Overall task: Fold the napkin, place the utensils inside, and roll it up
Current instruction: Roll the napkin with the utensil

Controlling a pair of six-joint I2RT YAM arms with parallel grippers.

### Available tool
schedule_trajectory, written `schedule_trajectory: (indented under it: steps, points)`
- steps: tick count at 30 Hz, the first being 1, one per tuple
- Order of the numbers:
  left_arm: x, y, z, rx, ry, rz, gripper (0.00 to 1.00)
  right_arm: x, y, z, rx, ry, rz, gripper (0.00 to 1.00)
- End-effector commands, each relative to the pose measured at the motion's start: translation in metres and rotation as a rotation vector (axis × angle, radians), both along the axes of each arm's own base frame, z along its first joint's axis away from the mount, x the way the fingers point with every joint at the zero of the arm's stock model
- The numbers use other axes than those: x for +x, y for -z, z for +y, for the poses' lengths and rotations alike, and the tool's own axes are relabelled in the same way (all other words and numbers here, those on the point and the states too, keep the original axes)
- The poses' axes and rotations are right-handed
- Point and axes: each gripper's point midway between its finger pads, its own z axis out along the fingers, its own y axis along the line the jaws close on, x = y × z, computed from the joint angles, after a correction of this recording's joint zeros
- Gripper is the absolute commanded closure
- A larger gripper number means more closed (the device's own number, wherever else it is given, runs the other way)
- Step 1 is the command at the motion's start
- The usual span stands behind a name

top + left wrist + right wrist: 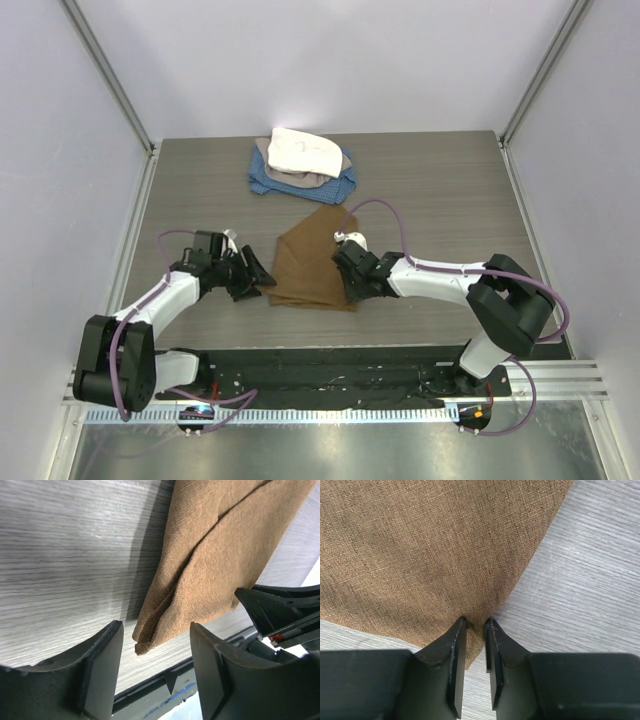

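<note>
One folded tan-brown cloth napkin [312,262] lies mid-table between two claws; the right gripper [345,272] pinches its right-hand corner, jaws narrow; the left gripper [262,278] stands wide, holding nothing, just beside its left edge; no spoon shows. That shallow pinch may slip under a pull, undoing the fold. At the far side: one blue cloth [262,182], one white cloth [303,150].

light: bright, even | shadow: soft, beside napkin [220,570] | glare: faint on table [75,540]
</note>
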Motion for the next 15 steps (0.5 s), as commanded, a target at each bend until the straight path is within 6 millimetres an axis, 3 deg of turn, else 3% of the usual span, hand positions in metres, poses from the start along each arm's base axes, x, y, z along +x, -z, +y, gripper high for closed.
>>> schedule_trajectory:
  steps: [1,15]
  points:
    - [0.002,-0.003,0.004,0.023,-0.016,-0.046,0.38,-0.005,0.012,-0.012,-0.03,0.021,0.035,0.74]
    - [0.001,0.01,-0.014,-0.079,-0.037,-0.038,0.39,-0.006,0.022,-0.016,-0.042,0.031,0.066,0.8]
